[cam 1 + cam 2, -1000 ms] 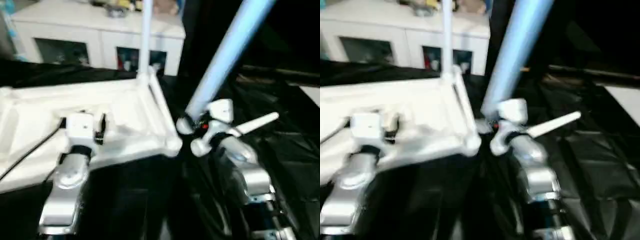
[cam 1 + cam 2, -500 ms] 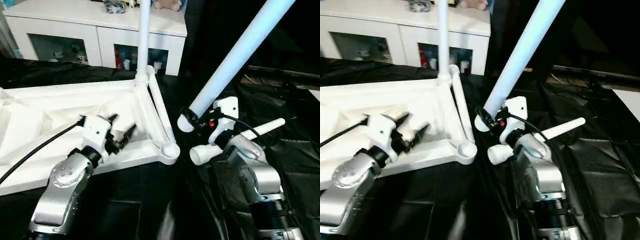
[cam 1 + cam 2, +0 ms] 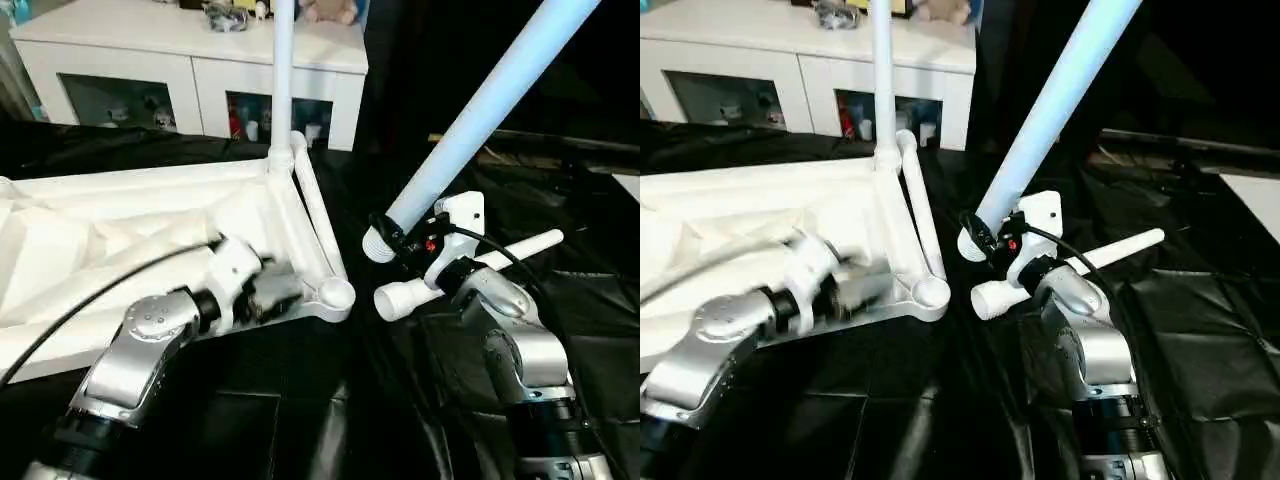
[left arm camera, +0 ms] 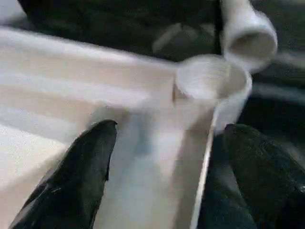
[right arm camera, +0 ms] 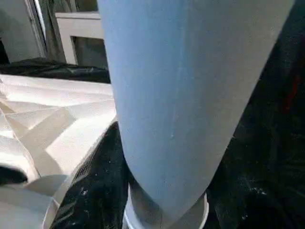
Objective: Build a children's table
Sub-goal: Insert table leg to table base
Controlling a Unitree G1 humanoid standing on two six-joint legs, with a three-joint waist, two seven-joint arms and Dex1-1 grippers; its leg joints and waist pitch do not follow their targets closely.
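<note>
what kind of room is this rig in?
Probably a staged home-style room or lab. A white cabinet with glass doors holds small toys, black sheeting covers the work surface, and an upturned tabletop lies on it with one leg already standing.

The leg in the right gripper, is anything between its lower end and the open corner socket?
Nothing visible. The leg ends just beside the empty socket, with only black cloth under the gap. The left gripper straddles the tabletop rim left of the socket.
</note>
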